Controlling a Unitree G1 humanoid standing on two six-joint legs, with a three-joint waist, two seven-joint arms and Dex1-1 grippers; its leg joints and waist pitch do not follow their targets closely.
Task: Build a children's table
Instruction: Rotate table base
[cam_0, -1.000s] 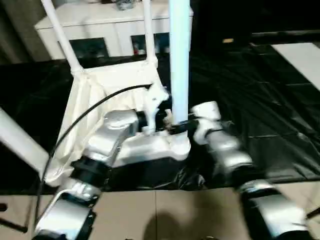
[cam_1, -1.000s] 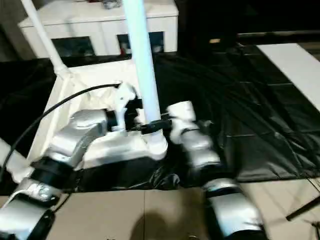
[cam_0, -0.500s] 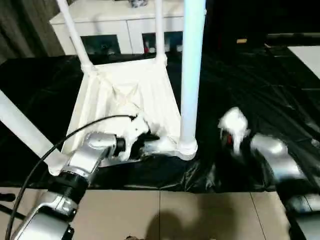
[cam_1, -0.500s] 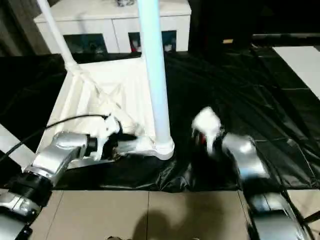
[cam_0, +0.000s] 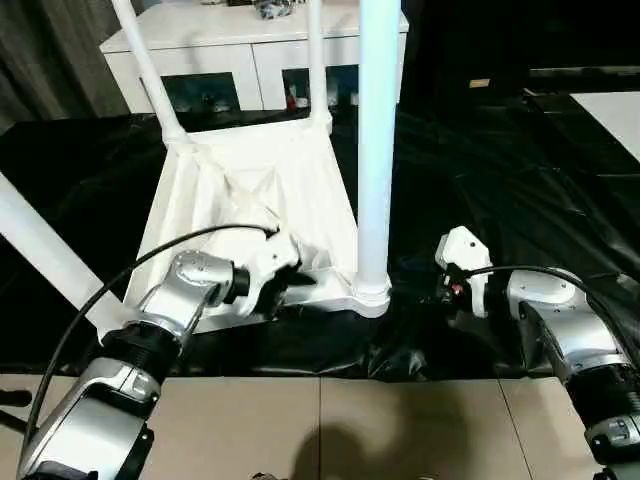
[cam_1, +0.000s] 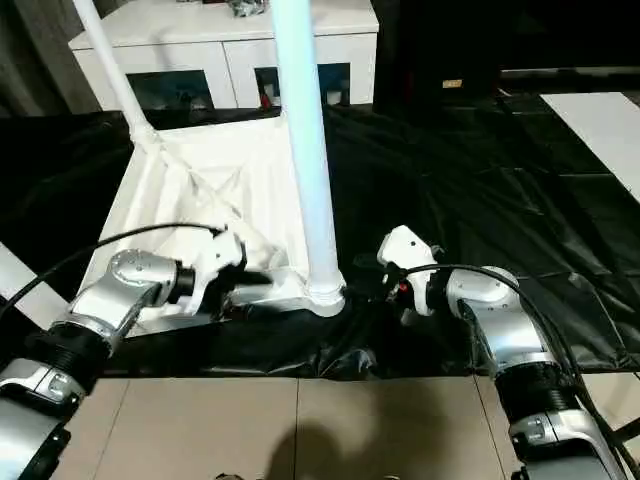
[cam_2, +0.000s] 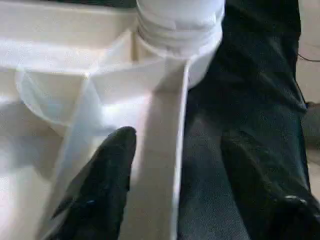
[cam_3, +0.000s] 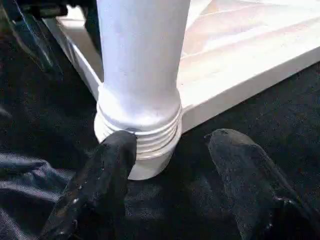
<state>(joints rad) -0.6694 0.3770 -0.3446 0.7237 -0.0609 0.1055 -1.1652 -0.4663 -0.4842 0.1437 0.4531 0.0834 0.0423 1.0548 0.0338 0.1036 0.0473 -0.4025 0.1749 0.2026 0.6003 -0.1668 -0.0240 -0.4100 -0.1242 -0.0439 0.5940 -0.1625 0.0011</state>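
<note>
Pulled back since a second ago: right claw (cam_3: 170, 165) off the near leg (cam_0: 375, 150), now just beside its socket (cam_1: 326, 293), fingers apart, holding nothing (one fingertip (cam_3: 120, 145) looks to touch the threads). Left claw (cam_2: 180, 165) swung down to the near rim of the tabletop (cam_0: 260, 190), gaping, one finger inside the rim, one outside; no grip visible. Tabletop upside down on black sheet (cam_0: 500, 180), legs upright in corner sockets. White cabinet (cam_0: 240, 50) beyond.
</note>
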